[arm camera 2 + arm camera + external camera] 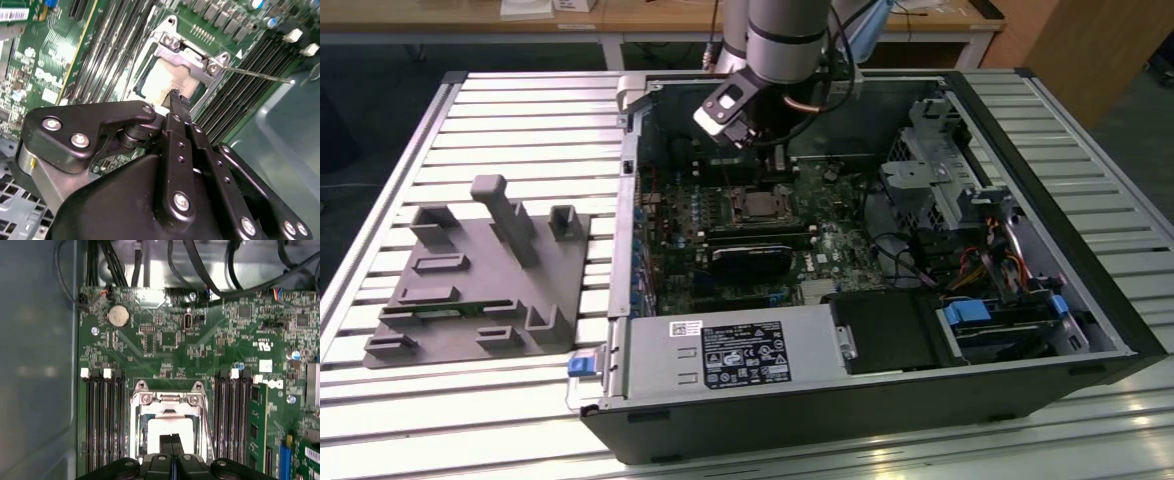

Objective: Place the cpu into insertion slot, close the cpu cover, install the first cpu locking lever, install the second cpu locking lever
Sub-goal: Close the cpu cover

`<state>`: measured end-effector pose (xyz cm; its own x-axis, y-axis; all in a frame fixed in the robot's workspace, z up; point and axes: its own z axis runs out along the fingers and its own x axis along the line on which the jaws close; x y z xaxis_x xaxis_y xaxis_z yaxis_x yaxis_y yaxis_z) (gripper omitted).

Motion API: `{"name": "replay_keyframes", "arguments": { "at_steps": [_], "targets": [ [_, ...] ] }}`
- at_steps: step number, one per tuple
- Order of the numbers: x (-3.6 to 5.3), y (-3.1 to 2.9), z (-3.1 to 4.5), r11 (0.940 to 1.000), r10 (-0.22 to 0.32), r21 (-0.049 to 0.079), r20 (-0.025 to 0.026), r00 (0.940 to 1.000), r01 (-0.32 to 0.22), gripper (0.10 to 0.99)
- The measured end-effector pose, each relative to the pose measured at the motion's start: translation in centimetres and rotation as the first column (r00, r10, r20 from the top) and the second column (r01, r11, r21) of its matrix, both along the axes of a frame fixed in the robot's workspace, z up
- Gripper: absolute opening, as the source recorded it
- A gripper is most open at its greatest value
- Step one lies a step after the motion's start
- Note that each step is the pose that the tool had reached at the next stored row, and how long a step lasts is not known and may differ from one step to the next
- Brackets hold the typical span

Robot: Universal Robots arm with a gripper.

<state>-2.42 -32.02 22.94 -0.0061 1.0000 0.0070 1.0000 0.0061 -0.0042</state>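
Fingers (166, 446), pressed together and empty, hang over the cpu (156, 432), hiding part of it.

Open tower on a slatted bench, with a fixture beside it.

The black open-sided computer case (881, 410) lies on the slatted aluminium table (520, 100). The grey moulded plastic fixture (480, 290) stands on the table at the exterior view's left of the case. Inside, the green motherboard (841, 245) carries the square silver-rimmed insertion slot (757, 203) mid-board, with long black memory slots (102, 425) on either side. The black rectangular card (750, 253) lies just on the slot's near side, and the silver labelled metal box (720, 355) is nearer still. The black gripper (771, 165) hangs just above the slot.
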Motion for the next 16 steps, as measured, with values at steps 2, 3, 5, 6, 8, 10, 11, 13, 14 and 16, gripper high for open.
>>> {"name": "replay_keyframes", "arguments": {
  "at_steps": [2,3,5,6,8,10,11,13,14,16],
  "targets": [
    [-0.03,0.00,-0.09,1.0000,0.007,0.000,0.0119,0.9999,-0.007,0.106],
    [-0.07,0.00,-0.16,0.9999,0.011,0.000,0.0147,0.9998,-0.011,0.106],
    [-0.22,-0.02,-0.36,0.9998,0.019,0.000,0.0163,0.9997,-0.019,0.106],
    [-0.33,-0.03,-0.48,0.9998,0.022,0.000,0.0164,0.9996,-0.022,0.106],
    [-0.62,-0.04,-0.65,0.9997,0.026,0.000,0.0165,0.9995,-0.026,0.106],
    [-0.91,-0.04,-0.79,0.9996,0.028,0.000,0.0164,0.9995,-0.028,0.106],
    [-1.00,-0.06,-0.87,0.9996,0.028,0.000,0.0165,0.9995,-0.028,0.106],
    [-1.12,-0.10,-1.08,0.9995,0.030,0.000,0.0164,0.9994,-0.030,0.106],
    [-1.15,-0.11,-1.16,0.9995,0.031,0.000,0.0164,0.9994,-0.031,0.106],
    [-1.16,-0.12,-1.18,0.9995,0.032,0.000,0.0163,0.9994,-0.032,0.106]
  ]
}}
